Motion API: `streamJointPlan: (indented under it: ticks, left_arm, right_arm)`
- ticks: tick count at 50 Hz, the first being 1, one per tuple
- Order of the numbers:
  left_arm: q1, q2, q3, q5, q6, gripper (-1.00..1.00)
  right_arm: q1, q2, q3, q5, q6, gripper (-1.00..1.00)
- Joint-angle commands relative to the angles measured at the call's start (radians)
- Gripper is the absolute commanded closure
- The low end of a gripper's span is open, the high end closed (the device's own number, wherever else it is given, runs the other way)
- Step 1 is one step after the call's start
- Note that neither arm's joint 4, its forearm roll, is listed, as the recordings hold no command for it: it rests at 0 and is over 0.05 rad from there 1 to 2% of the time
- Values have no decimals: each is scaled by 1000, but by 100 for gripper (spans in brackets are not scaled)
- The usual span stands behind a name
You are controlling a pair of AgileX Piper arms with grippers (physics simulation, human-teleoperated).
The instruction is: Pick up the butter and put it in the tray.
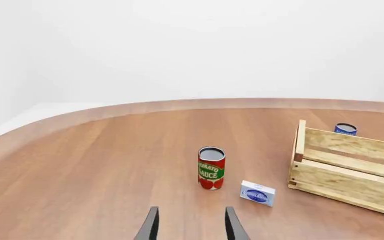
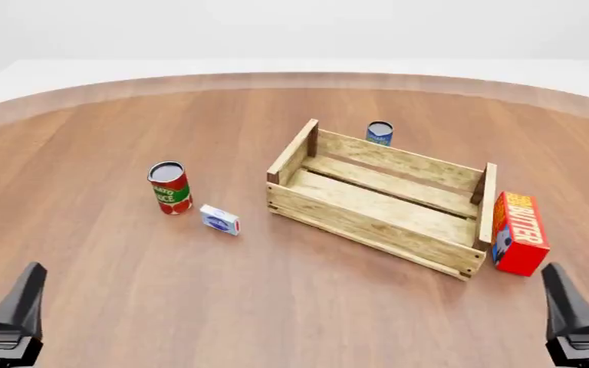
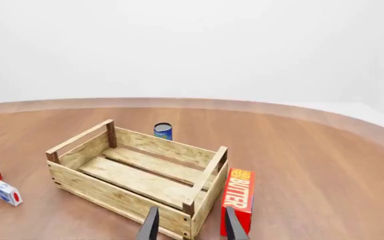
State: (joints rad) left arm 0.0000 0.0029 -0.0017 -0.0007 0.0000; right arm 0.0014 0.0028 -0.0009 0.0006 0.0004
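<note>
The butter stands just beside the tray at its 3 o'clock end (touching or not, unclear), both pincers spread and empty.

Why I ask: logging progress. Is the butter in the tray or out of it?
Out. The butter stands upright on the table, just outside the tray's right end; the tray holds nothing.

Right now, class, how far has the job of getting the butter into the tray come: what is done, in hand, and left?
Done: nothing. The butter stands on the table beside the tray, which holds nothing. In hand: nothing; the left gripper and right gripper are open. Left: grasp, lift, place it in the tray.
</note>
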Motion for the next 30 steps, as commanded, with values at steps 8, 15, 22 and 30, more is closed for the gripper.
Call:
streamJointPlan:
  ticks: [8,15,22,30]
  left_arm:
    - [0,5,-3,-1,0,-100]
    - [0,5,-3,-1,0,-100]
    - [0,5,-3,-1,0,-100]
    - [0,5,-3,-1,0,-100]
  right_arm:
    - [7,2,-5,8,15,-100]
    - [0,4,-9,19,9,-100]
    - [-44,88,-6,-19,6,-100]
    - [-98,176,-12,-64,-10,-100]
